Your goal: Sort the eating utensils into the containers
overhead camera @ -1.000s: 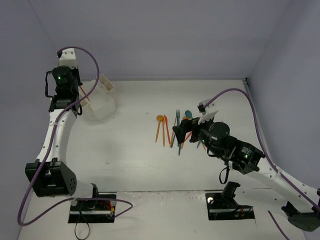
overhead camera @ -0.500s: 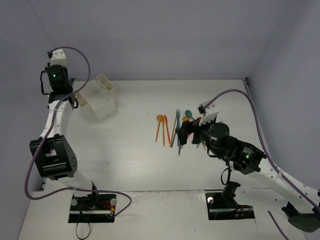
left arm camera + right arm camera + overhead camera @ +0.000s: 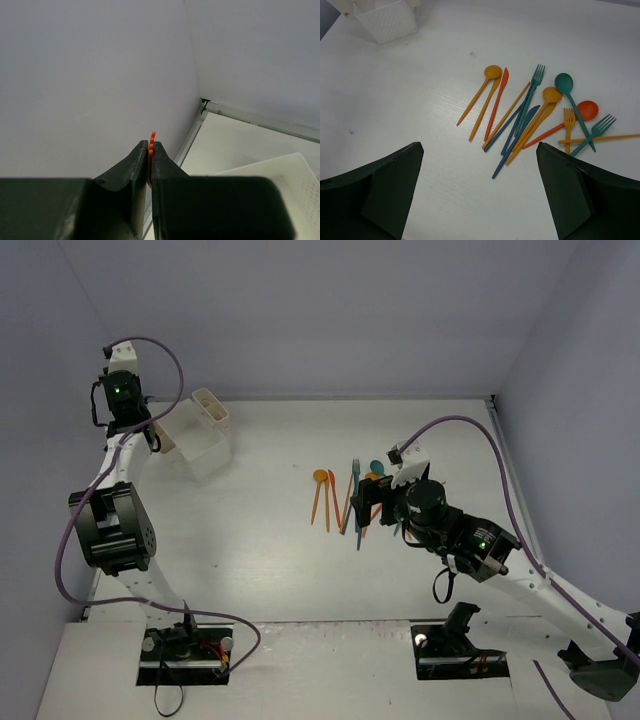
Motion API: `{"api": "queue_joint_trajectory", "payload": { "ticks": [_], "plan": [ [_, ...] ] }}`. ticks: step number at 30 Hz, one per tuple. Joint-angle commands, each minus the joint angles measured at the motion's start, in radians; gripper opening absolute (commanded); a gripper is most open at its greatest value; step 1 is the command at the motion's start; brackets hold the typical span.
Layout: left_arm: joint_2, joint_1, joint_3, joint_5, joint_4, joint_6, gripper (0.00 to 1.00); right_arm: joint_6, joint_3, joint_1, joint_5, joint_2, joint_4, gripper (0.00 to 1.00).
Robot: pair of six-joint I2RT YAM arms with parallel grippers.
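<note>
White tabletop (image 3: 260, 550), lilac walls. Left hand (image 3: 150, 152), upper left of the overhead frame, is clamped on a thin orange plastic utensil (image 3: 152, 139) beside the white plastic bin block (image 3: 203, 440), not yet released. Right hand (image 3: 477, 165), jaws wide apart, hangs above roughly a dozen coloured plastic utensils (image 3: 530, 112) lying centre-right. Sorting is judged barely begun.

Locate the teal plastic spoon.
In the right wrist view, the teal plastic spoon lies right of centre, between the yellow-orange plastic spoon and the red plastic spoon.
</note>
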Motion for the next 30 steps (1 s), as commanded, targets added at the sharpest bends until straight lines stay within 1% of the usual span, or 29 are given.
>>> {"api": "queue_joint_trajectory", "payload": {
  "ticks": [1, 6, 10, 13, 16, 20, 23, 26, 30],
  "plan": [
    [-0.008, 0.019, 0.039, 0.031, 0.108, -0.047, 0.00, -0.009, 0.027, -0.014, 0.021, 0.024, 0.041, 0.94],
    [0.031, 0.057, 0.010, 0.088, 0.108, -0.122, 0.02, -0.015, 0.026, -0.024, 0.017, 0.040, 0.041, 0.94],
    [0.044, 0.063, -0.002, 0.134, 0.108, -0.138, 0.04, -0.017, 0.026, -0.034, 0.012, 0.051, 0.041, 0.94],
    [0.047, 0.062, -0.012, 0.153, 0.107, -0.138, 0.12, -0.017, 0.022, -0.042, 0.004, 0.058, 0.041, 0.94],
    [0.044, 0.063, -0.021, 0.164, 0.105, -0.141, 0.23, -0.015, 0.016, -0.053, 0.001, 0.059, 0.041, 0.94],
    [0.029, 0.064, -0.038, 0.179, 0.105, -0.181, 0.38, -0.006, 0.001, -0.065, -0.002, 0.052, 0.041, 0.94],
    [-0.004, 0.064, -0.048, 0.179, 0.104, -0.194, 0.55, 0.016, -0.008, -0.090, -0.006, 0.050, 0.039, 0.92],
    [-0.062, 0.064, -0.062, 0.184, 0.102, -0.205, 0.67, 0.044, -0.012, -0.122, -0.017, 0.054, 0.036, 0.91],
    [-0.157, 0.065, -0.077, 0.205, 0.079, -0.235, 0.77, 0.074, -0.017, -0.186, -0.031, 0.060, 0.028, 0.89]
  ]
}}
